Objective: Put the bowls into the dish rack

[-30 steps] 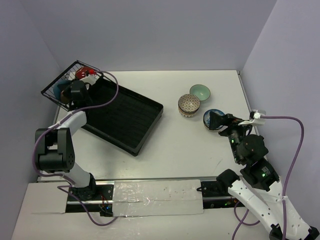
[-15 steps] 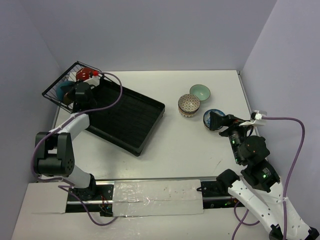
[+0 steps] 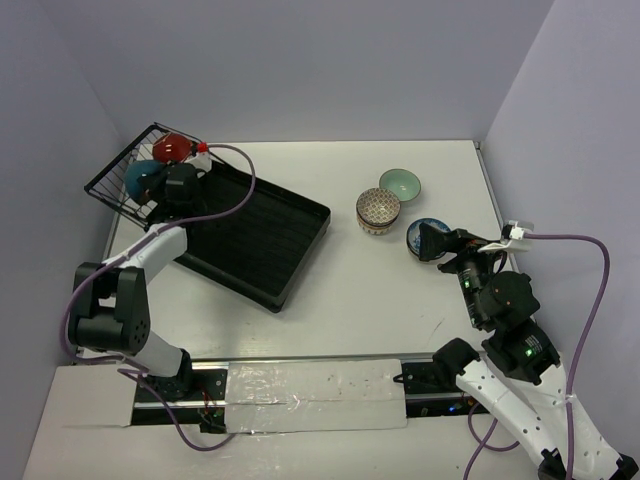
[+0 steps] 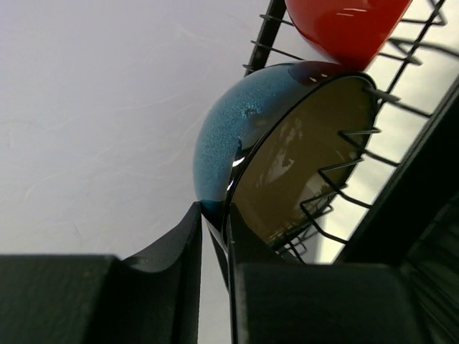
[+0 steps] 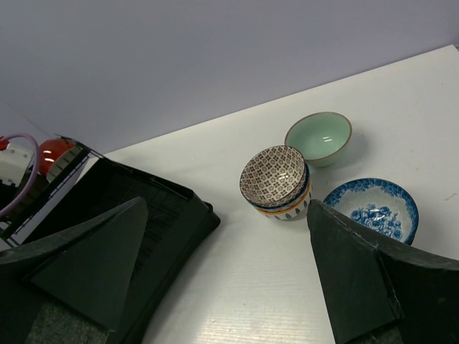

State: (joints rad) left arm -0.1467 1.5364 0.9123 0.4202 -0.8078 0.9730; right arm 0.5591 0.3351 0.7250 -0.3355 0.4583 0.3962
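**Bowls: two up in the basket, the rest out at 2 o'clock**

Teal bowl [image 4: 222, 136] is standing on its edge in the wire basket [image 3: 110, 182] at the 10 o'clock end of the dish rack [image 3: 250, 235]. The red bowl [image 4: 344, 29] sits just beside it, at its 1 o'clock in the top view. My left gripper [image 4: 215, 215] has a finger on each side of the teal bowl's rim with only a slim gap. Honestly can't tell if I'm squeezing it or just loose around it.

The other bowls are at 2 o'clock on the table [image 3: 330, 300], well apart from the rack. The mint green bowl [image 5: 319, 137] is farthest back, and the lattice bowl [image 5: 274, 175] is just beside it, stacked on top of another bowl. The blue-and-white bowl [image 5: 371, 209] is nearest my right gripper [image 5: 228, 208], which hangs at 3 o'clock with its jaws spread wide and nothing in them.
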